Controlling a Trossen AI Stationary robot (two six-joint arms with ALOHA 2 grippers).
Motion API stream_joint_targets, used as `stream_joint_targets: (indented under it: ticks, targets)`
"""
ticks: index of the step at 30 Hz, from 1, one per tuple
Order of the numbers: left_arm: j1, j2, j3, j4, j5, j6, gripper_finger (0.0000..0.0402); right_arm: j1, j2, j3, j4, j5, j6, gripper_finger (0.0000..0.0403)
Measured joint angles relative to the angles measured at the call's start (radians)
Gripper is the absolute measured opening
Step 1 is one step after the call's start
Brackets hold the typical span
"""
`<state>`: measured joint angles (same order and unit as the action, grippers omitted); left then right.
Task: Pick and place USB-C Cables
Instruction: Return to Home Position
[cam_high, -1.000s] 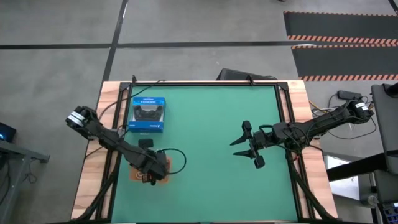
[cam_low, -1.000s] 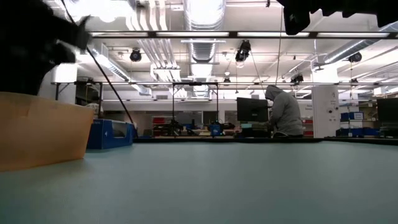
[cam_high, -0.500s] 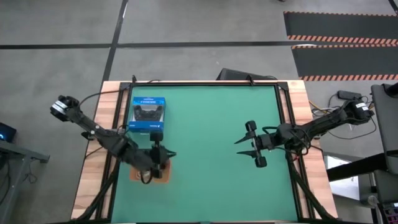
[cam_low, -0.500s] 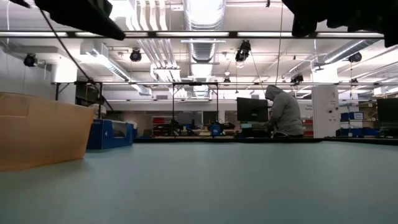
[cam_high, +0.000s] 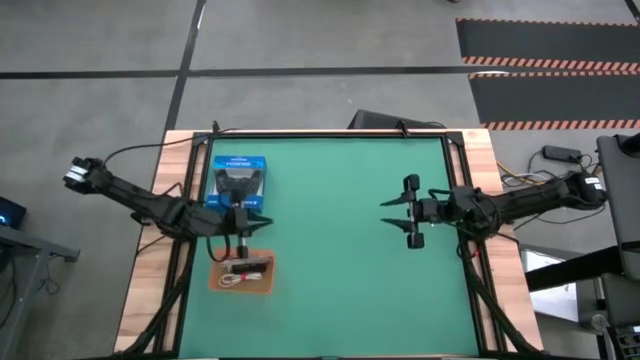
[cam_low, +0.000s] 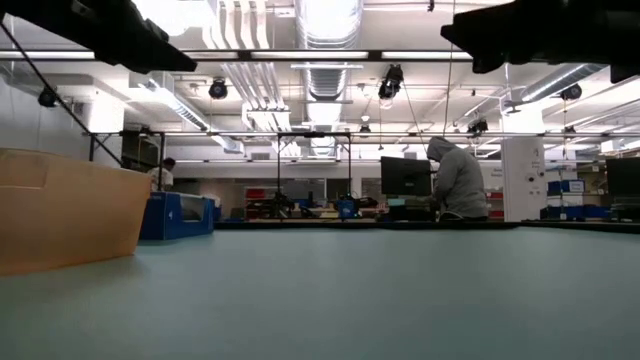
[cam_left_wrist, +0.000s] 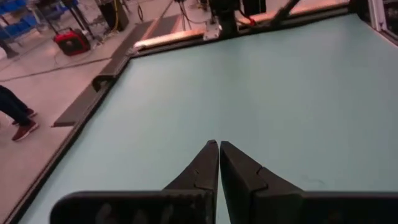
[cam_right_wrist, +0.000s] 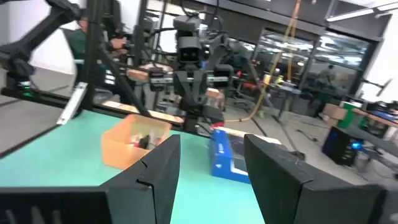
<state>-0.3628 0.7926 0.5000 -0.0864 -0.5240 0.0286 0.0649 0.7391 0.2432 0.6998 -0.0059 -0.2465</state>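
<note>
1. Your left hand, pressed together: the USB-C Cables lie just at its 6 o'clock, in the orange tray, seemingly stretched 3-to-9.
2. Your right hand, spread apart, waits far off at 3 o'clock.

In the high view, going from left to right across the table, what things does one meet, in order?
Left claw, shut → bare green table mat → right claw, open. The blue cardboard box and flat orange-brown tray share the left claw's column.
</note>
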Motion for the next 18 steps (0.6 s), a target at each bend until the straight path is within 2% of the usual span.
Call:
stream_joint_targets:
  ticks: [8, 18]
  targets:
    - [0.009, -0.136, -0.076, 0.0, 0.0, 0.005, 0.0001, -0.096, -0.141, -0.003, -0.154, -0.055, -0.001, 0.0168]
    - [0.009, -0.262, -0.182, 0.008, 0.0, 0.003, 0.0001, -0.098, -0.33, -0.099, -0.234, -0.055, 0.001, 0.0168]
